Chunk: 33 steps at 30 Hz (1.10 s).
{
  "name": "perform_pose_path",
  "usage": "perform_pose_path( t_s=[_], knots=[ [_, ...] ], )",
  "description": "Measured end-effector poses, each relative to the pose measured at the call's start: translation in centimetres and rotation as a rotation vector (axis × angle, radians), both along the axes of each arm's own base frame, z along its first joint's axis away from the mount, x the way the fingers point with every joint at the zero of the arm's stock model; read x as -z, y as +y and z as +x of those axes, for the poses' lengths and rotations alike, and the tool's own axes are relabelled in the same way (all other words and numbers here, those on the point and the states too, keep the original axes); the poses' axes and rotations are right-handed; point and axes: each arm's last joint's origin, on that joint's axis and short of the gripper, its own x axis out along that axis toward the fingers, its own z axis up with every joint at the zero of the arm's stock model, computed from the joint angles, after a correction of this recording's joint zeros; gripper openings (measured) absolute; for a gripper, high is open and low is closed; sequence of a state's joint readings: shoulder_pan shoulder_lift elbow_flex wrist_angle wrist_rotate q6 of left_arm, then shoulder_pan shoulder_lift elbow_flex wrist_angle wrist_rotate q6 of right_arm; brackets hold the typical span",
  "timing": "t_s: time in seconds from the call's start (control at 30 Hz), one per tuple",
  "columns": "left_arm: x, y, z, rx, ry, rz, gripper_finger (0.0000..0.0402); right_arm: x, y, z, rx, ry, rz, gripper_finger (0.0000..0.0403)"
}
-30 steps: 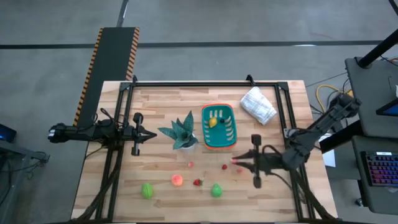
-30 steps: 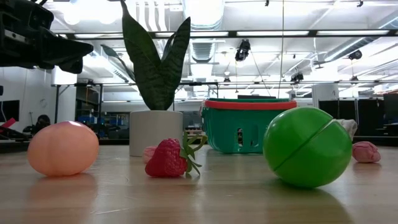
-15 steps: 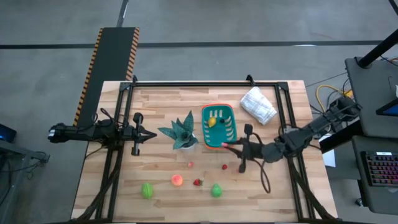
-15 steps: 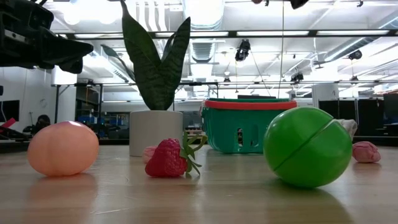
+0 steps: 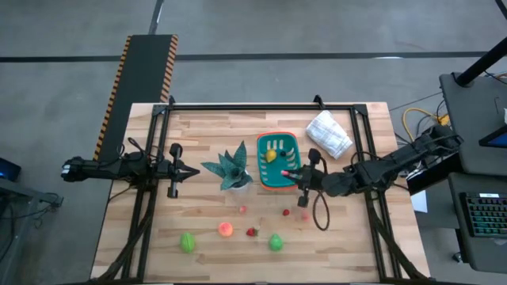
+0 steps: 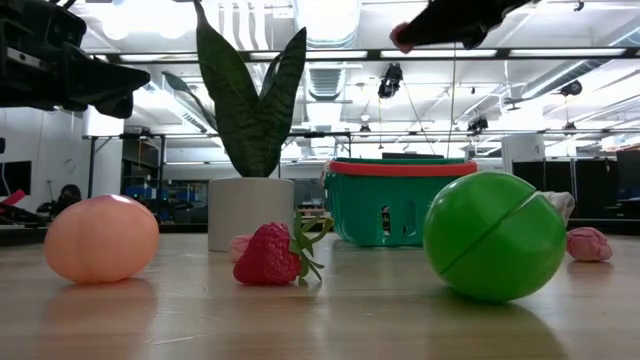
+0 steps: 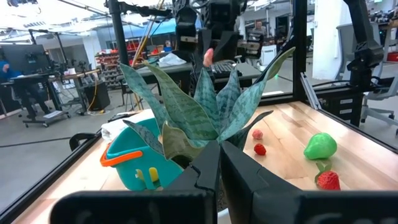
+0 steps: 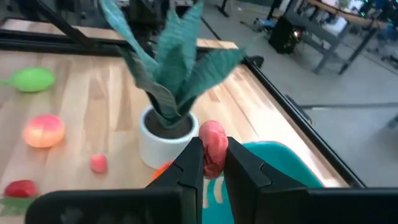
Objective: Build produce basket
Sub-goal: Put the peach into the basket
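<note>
Above the near rim of the basket (image 5: 279,161), the right gripper (image 5: 291,172) is closed on a small pink-red produce piece (image 8: 213,147), clamped between its two fingers with the piece standing proud of the fingertips. The basket sits on the tabletop (image 5: 206,131) just beside the potted plant (image 5: 230,168) and already contains a yellow item (image 5: 272,155). The remaining produce lies well apart toward the front edge: a green piece (image 5: 187,241), an orange-pink piece (image 5: 226,229), a strawberry (image 5: 252,232), a second green piece (image 5: 275,241) and small red pieces (image 5: 286,212). The left gripper (image 5: 186,169) waits at the left of the plant, fingers closed and empty. The toy pieces appear light, rigid and smooth, so they are likely to roll or slip; grip each across its widest part, centred between the fingers. The basket looks light enough to shift if knocked, so release should be made from above, clear of the rim and handle.
</note>
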<state>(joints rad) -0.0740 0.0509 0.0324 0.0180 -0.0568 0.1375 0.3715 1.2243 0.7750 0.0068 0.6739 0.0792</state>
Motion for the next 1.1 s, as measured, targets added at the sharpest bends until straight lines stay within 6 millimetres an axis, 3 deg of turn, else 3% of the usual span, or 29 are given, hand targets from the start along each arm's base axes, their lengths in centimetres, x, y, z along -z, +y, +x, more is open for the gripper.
perform_pose_path(
  t_s=[0.2,0.67,1.1],
  knots=[
    [0.0,0.0,0.0,0.000,0.001,0.000,0.0000,0.5,-2.1,0.3,0.091,0.036,0.036,0.0038],
    [0.0,0.0,0.0,0.000,0.000,0.000,0.0000,0.7,-8.5,1.3,0.112,0.062,0.224,0.0038],
    [0.0,0.0,0.0,0.000,0.000,0.000,0.0000,1.1,-10.8,1.0,0.150,0.108,0.276,0.0038]
  ],
)
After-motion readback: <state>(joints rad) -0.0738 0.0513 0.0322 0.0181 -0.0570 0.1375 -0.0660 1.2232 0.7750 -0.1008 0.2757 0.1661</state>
